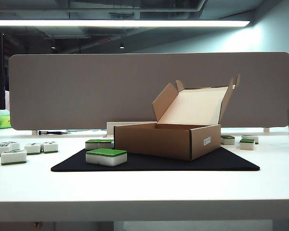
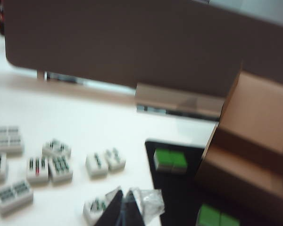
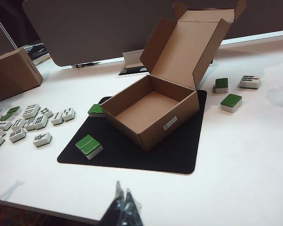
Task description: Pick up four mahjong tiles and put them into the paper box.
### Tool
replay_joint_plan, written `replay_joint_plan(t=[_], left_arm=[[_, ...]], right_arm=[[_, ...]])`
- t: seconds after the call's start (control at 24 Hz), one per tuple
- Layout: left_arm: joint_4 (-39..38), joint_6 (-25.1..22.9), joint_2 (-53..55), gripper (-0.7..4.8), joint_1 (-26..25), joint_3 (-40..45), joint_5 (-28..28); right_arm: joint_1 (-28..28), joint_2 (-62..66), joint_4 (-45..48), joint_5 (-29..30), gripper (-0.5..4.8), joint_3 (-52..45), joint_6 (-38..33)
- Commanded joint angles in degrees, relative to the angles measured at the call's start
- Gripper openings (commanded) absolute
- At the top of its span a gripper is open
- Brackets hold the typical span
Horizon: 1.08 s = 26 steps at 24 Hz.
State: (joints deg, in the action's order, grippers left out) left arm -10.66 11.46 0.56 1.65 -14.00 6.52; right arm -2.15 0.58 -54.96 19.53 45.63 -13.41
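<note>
**Both grippers shut and holding nothing, box open and bare**

Left gripper (image 2: 127, 207) is shut tight, its two tips pressed together, and we see nothing between them. It hangs above the white table (image 1: 144, 192), near some loose tiles lying face up. Our right gripper (image 3: 124, 205) looks shut too, with nothing in it. It sits over the near edge of the table, well apart from the box.

The paper box (image 1: 168, 139) stands on the black mat (image 1: 183, 163) with its lid up. In the right wrist view we can look inside, and it holds no tiles yet.

Four green-backed mahjong tiles (image 1: 106, 156) lie on the mat in two pairs: one pair near the front left, and one pair (image 1: 99, 143) just beside the box's left wall. More tiles lie off the mat on both sides.

We think the job has barely begun. What could go wrong?

- The tiles in each pair touch each other. If we grab one, we may push its neighbour away or lift it crooked.
- The tiles are smooth and shiny, so one could slip out of our grip.
- The back pair sits very close to the box. Our gripper might bump the box and slide it.
- The tall lid could get knocked when we reach over it.
</note>
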Motion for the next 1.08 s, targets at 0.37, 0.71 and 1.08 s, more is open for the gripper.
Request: replay_joint_plan(t=[0.37, 0.71, 1.08], left_arm=[[1.3, -0.5, 17.7, -0.06, 0.1, -17.4, 5.9], [1.3, -0.6, 34.9, -0.06, 0.1, -25.9, 11.4], [-0.7, -0.5, 55.6, -0.06, 1.7, -34.6, 18.3]], right_arm=[[0.0, -0.6, 0.7, 0.2, -0.01, 0.2, 0.2], [0.0, -0.6, 0.7, 0.1, -0.01, 0.2, 0.2], [0.0, -0.6, 0.7, 0.1, -0.01, 0.2, 0.2]])
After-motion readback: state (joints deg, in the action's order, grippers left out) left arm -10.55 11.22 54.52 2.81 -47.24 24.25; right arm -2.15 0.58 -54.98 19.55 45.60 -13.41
